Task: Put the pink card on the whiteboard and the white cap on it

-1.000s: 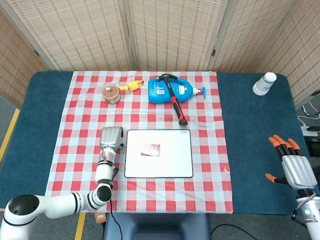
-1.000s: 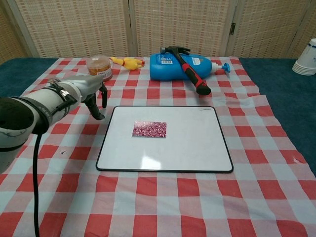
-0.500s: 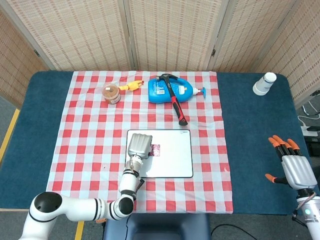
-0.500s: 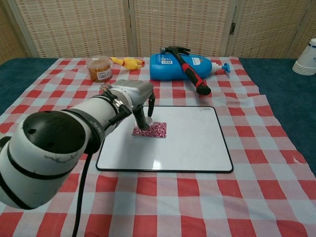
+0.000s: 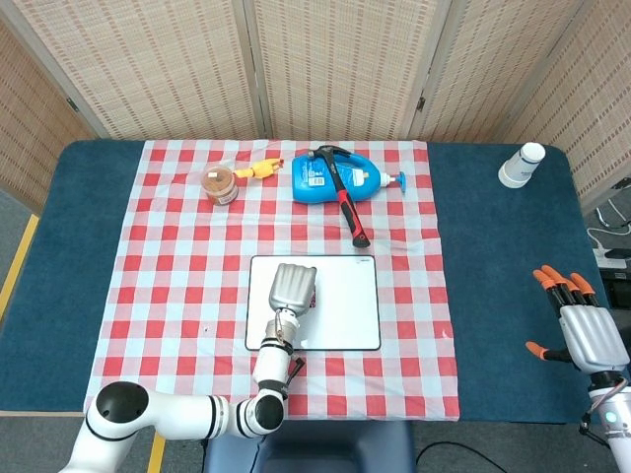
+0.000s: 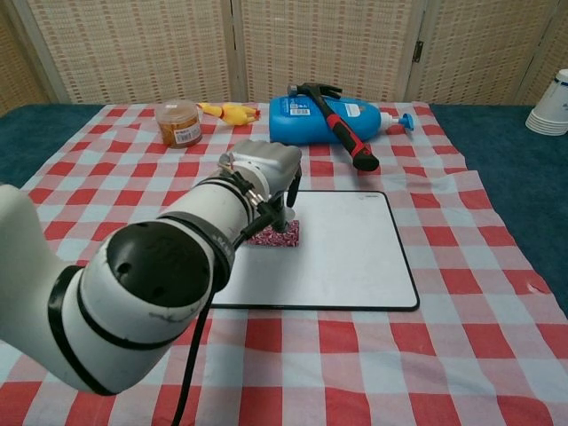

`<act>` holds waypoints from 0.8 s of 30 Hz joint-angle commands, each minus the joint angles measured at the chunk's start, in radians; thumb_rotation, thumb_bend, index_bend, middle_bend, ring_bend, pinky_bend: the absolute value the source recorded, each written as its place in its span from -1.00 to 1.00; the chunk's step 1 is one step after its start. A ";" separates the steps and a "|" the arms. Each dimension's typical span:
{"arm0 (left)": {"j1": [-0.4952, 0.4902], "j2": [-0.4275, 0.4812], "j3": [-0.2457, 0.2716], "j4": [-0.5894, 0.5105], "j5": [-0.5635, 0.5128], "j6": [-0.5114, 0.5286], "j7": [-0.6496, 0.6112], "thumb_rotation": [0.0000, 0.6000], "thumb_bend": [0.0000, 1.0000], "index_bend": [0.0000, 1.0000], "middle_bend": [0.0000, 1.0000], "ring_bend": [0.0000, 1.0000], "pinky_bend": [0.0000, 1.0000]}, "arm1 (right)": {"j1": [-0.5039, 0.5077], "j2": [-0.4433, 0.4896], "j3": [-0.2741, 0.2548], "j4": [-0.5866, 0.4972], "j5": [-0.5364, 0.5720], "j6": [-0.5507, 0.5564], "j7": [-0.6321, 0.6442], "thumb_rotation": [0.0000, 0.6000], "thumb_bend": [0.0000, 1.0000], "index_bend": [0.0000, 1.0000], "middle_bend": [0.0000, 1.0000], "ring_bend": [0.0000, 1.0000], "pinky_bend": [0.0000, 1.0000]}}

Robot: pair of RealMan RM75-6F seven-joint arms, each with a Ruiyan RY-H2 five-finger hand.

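Pink card (image 6: 282,235) lies on the whiteboard (image 6: 355,257), the left hand (image 6: 264,173) over it, fingers (image 6: 286,211) curled down onto it. White cap (image 5: 520,165) stands far right on the worktop (image 5: 493,246). No label is legible on the blue bottle (image 6: 324,122) beneath the hammer (image 6: 342,129). Right hand (image 5: 584,330) hovers, fingers apart.

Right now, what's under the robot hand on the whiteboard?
The left robot hand covers part of the pink card on the whiteboard. The card's right and near part shows; the rest is hidden.
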 commanded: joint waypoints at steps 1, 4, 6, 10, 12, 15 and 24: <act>0.008 -0.014 0.004 0.028 -0.001 -0.010 -0.004 1.00 -0.40 0.05 1.00 1.00 1.00 | 0.001 -0.001 0.001 0.001 0.001 -0.001 -0.001 1.00 -0.92 -1.00 -1.00 -1.00 -1.00; 0.015 -0.023 0.004 0.047 0.002 -0.021 -0.011 1.00 -0.40 0.05 1.00 1.00 1.00 | 0.001 -0.001 0.001 0.001 0.001 -0.001 -0.002 1.00 -0.92 -1.00 -1.00 -1.00 -1.00; 0.018 -0.027 0.001 0.058 0.005 -0.026 -0.016 1.00 -0.40 0.04 1.00 1.00 1.00 | 0.001 -0.002 0.001 0.000 0.003 -0.002 -0.003 1.00 -0.92 -1.00 -1.00 -1.00 -1.00; 0.024 -0.026 -0.008 0.069 0.008 -0.034 -0.019 1.00 -0.40 0.04 1.00 1.00 1.00 | 0.003 -0.003 0.002 0.002 0.007 -0.006 -0.005 1.00 -0.92 -1.00 -1.00 -1.00 -1.00; 0.029 -0.022 -0.012 0.073 0.007 -0.038 -0.021 1.00 -0.40 0.04 1.00 1.00 1.00 | 0.005 -0.004 0.002 0.002 0.010 -0.011 -0.008 1.00 -0.92 -1.00 -1.00 -1.00 -1.00; 0.037 -0.020 -0.013 0.077 0.008 -0.042 -0.022 1.00 -0.40 0.03 1.00 1.00 1.00 | 0.007 -0.005 0.002 0.002 0.009 -0.013 -0.009 1.00 -0.92 -1.00 -1.00 -1.00 -1.00; 0.051 -0.022 -0.016 0.087 0.011 -0.053 -0.030 1.00 -0.42 -0.02 1.00 1.00 1.00 | 0.008 -0.008 0.003 0.004 0.014 -0.015 -0.015 1.00 -0.92 -1.00 -1.00 -1.00 -1.00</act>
